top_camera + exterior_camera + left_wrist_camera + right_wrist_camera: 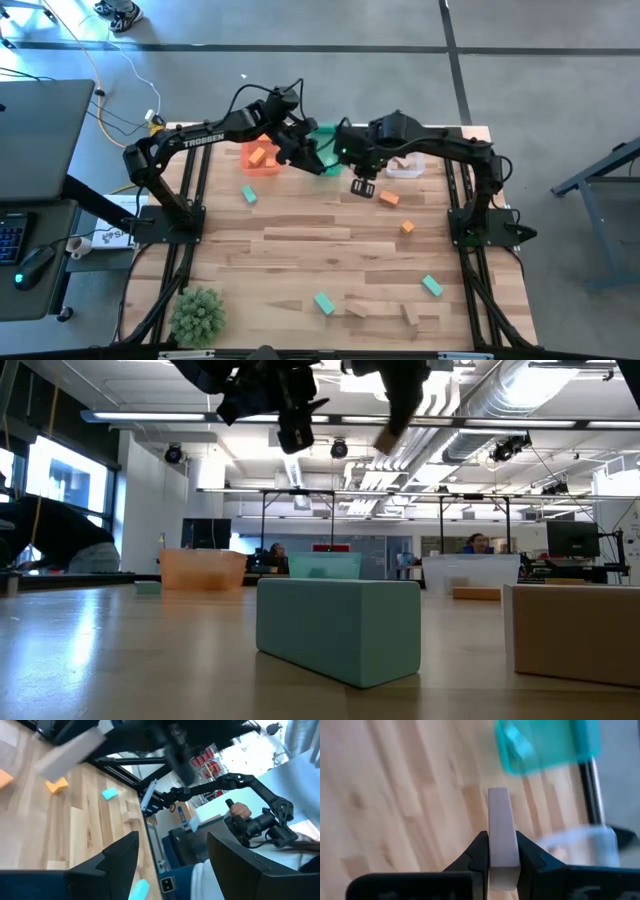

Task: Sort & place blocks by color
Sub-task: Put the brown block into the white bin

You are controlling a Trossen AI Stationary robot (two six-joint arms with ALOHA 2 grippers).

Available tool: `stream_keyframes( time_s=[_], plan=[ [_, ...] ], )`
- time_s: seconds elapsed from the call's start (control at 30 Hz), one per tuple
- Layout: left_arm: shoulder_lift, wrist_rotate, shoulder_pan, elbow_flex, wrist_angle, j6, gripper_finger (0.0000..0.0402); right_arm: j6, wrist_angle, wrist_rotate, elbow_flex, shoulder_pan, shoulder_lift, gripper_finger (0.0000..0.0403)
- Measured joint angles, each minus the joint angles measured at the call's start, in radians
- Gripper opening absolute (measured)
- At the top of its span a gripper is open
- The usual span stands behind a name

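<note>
Left arm [215, 130] across the green bin [326, 140].

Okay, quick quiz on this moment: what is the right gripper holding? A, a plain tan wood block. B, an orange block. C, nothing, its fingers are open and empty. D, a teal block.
A: in the right wrist view the right gripper has its two dark fingers pinched on a plain tan wood block held above the wooden table, near the green bin.
</note>
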Motion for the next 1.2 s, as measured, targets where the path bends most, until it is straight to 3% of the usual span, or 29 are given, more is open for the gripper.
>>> stream_keyframes(
  time_s=[0.33,0.57,0.73,0.9,1.2],
  plan=[
    [0.0,-0.1,0.0,0.0,0.0,0.115,0.022,0.034,-0.012,0.104,-0.247,-0.027,0.001,0.0034],
    [0.0,-0.296,-0.001,0.0,-0.001,0.2,0.022,0.049,0.022,0.185,-0.393,-0.113,-0.04,0.0034],
    [0.0,-0.441,-0.001,0.0,0.001,0.217,0.022,0.053,0.157,0.196,-0.519,-0.201,-0.138,0.0034],
    [0.0,-0.512,-0.001,0.0,0.003,0.236,0.022,0.051,0.303,0.19,-0.627,-0.29,-0.234,0.0035],
    [0.0,-0.523,-0.002,0.0,0.003,0.251,0.022,0.105,0.52,0.187,-0.793,-0.462,-0.328,0.0035]
  ],
)
